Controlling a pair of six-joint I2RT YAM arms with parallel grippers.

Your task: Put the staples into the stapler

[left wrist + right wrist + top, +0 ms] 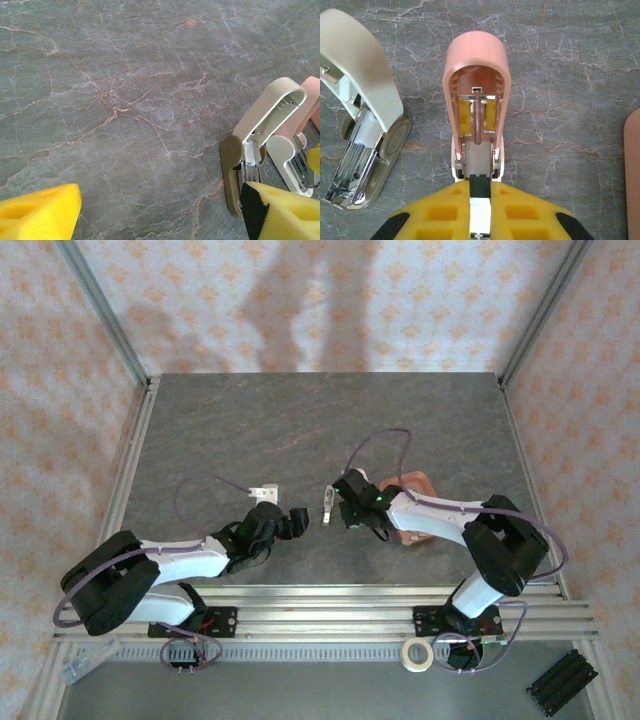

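The pink stapler (475,75) is held at its magazine end by the right tool (480,192), whose fingers are closed narrowly on it. It is pointed toward the wrist over the grey desk (125,100), near the middle. Its lid is swung open, so that the spring (479,120) and the channel beneath are exposed. A beige stapler (367,85) is laid open on the desk just beside it, with its chrome magazine turned up. The left tool (160,200) is spread wide and nothing is held by it. Its right finger is seen close to the base of the beige stapler. The edge of a pink tray (633,175) is seen to the right, apart from both staplers. A small pale object (264,492) lies just beyond the left tool; what it is cannot be told.

Several things could go wrong from here. Only the narrow magazine end of the pink stapler is gripped, so it could be twisted or levered out when staples are pressed into the channel. The open lid could be knocked shut if it were brushed. The beige stapler could be pushed against the pink one by the wide left tool. A thin strip of staples could easily be dropped or fed in askew.
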